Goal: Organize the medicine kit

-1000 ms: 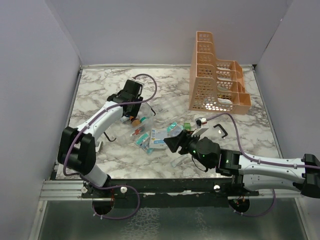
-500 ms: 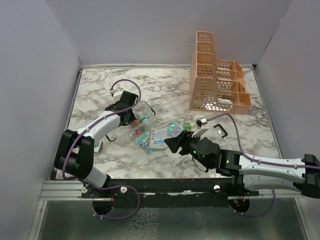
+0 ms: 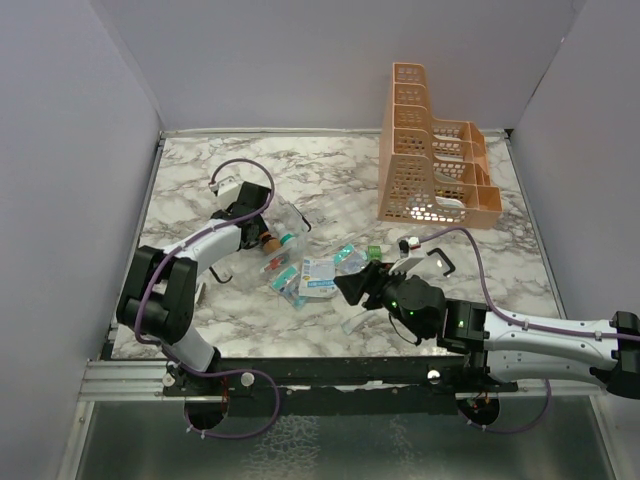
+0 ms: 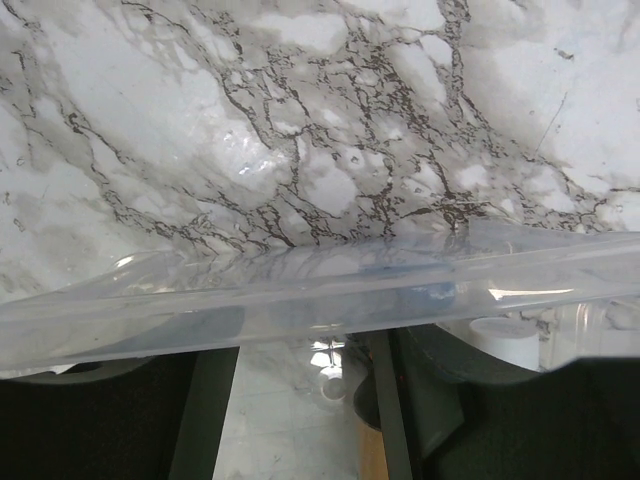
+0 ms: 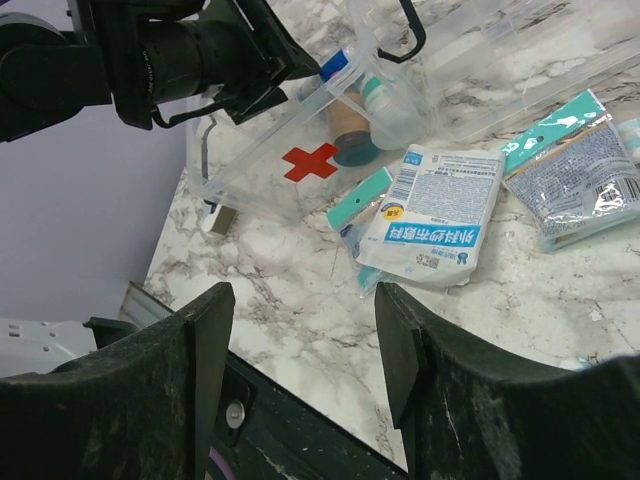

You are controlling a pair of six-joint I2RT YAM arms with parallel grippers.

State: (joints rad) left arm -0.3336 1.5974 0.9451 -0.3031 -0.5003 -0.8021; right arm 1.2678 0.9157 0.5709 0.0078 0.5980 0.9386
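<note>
The clear plastic medicine box with a red cross (image 5: pixel 300 160) lies left of centre on the veined marble tabletop (image 3: pixel 460 250), its thin edge close to the left gripper's (image 3: pixel 262 215) parted fingers. A glossy white sachet with a blue band (image 5: pixel 432 215) lies beside it. The right gripper (image 5: pixel 300 330) hovers near, jaws spread.

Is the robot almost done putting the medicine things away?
Not nearly. A few small bottles already sit inside the clear plastic box with the red cross. The left gripper is at that box's edge, its clear wall filling the left wrist view; grip unclear. The right gripper hangs open and empty. The white and blue packet and the teal-edged pouches lie loose on the marble table.
</note>
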